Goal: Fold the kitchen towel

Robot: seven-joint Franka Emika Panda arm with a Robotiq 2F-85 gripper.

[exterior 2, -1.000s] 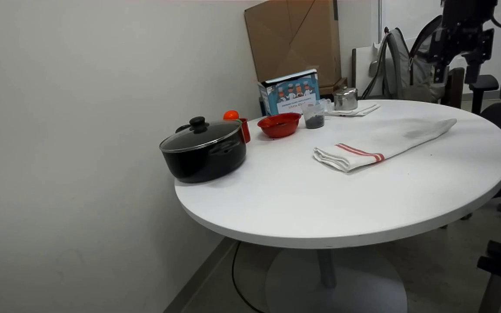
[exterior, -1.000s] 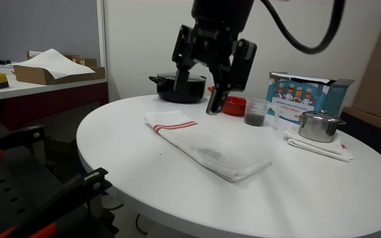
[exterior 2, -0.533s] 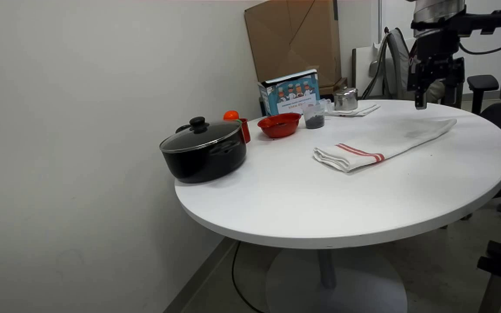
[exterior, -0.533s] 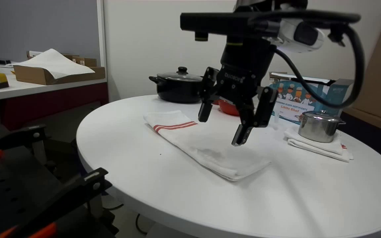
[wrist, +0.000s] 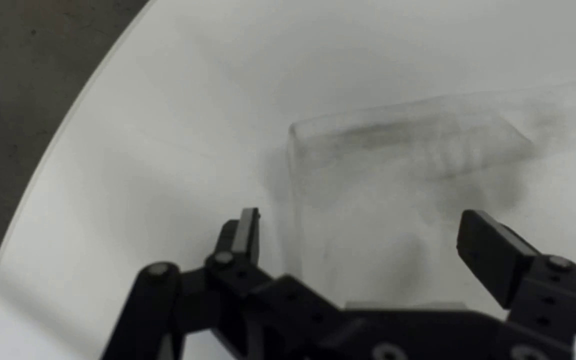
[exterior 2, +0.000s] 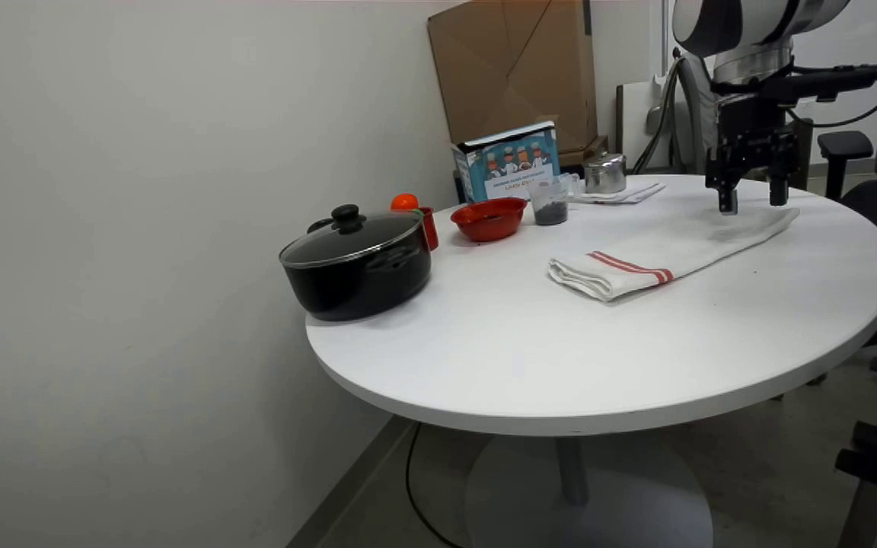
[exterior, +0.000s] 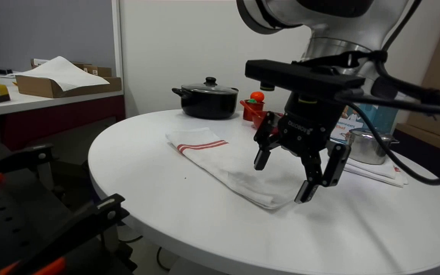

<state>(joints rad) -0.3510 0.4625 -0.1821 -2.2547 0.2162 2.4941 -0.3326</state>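
The kitchen towel point(exterior: 214, 158), white with two thin red stripes near one end, lies flat in a long layered strip on the table. It shows in both exterior views point(exterior 2: 659, 262); its layered striped end faces the camera here. My gripper point(exterior: 282, 177) is open and empty above the plain end, also in an exterior view point(exterior 2: 753, 199). In the wrist view the towel's plain end point(wrist: 368, 195) lies under the open gripper point(wrist: 360, 222). The left finger point(wrist: 245, 235) is just outside the short edge and the right finger point(wrist: 493, 255) is over the cloth. The stripes are out of the wrist view.
A steel pot point(exterior: 367, 147) stands on another folded cloth point(exterior: 382, 179) beside the arm. A black lidded pot point(exterior 2: 358, 266), red bowl point(exterior 2: 488, 221), measuring cup point(exterior 2: 550, 205) and blue box point(exterior 2: 511, 164) stand along the wall side. The table's rim point(wrist: 60, 132) curves near the towel's plain end.
My gripper has come down and across toward the towel's plain end, staying open. The arm has turned in an exterior view. The towel has not moved.
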